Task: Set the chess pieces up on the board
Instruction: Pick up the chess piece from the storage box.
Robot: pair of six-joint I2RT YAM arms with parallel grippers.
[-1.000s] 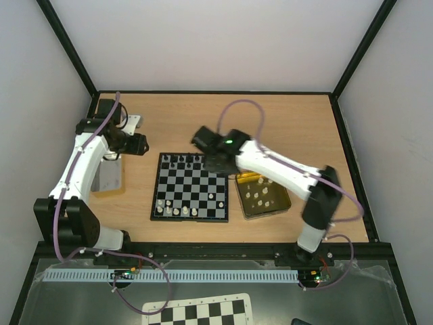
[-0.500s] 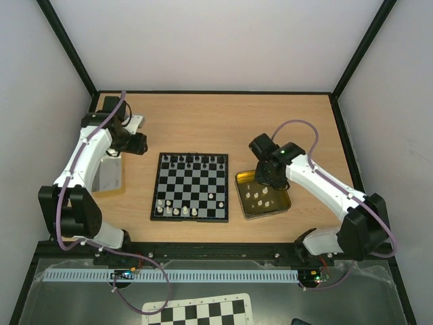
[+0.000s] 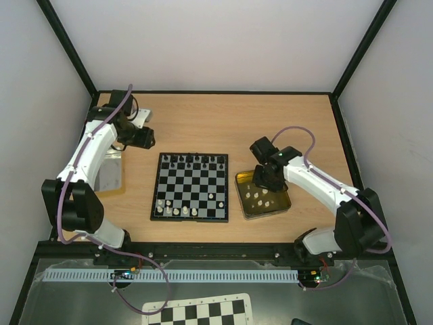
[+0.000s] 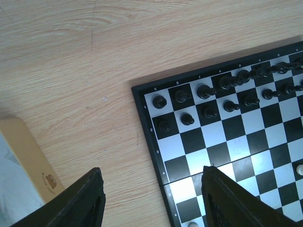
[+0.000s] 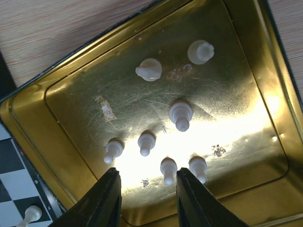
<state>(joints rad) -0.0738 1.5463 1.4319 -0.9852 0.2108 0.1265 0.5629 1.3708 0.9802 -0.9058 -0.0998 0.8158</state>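
Wooden table (image 3: 203, 122): board (image 3: 191, 186) central, seven cream chess pieces (image 5: 180, 113) in the gold tin (image 5: 23, 123) beside it. My right gripper (image 5: 147, 177) hovers over them for a pick, jaws open, empty (left gripper (image 4: 151, 177) wide too); next I must pinch one squarely.

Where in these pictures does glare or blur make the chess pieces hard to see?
Right wrist view: strong glare on the floor of the gold tin washes out the lower white pieces. Left wrist view: the board is sharp, with a mild sheen on its near squares; the left tool is dark, without detail. Top external view: even light, but the pieces are tiny.
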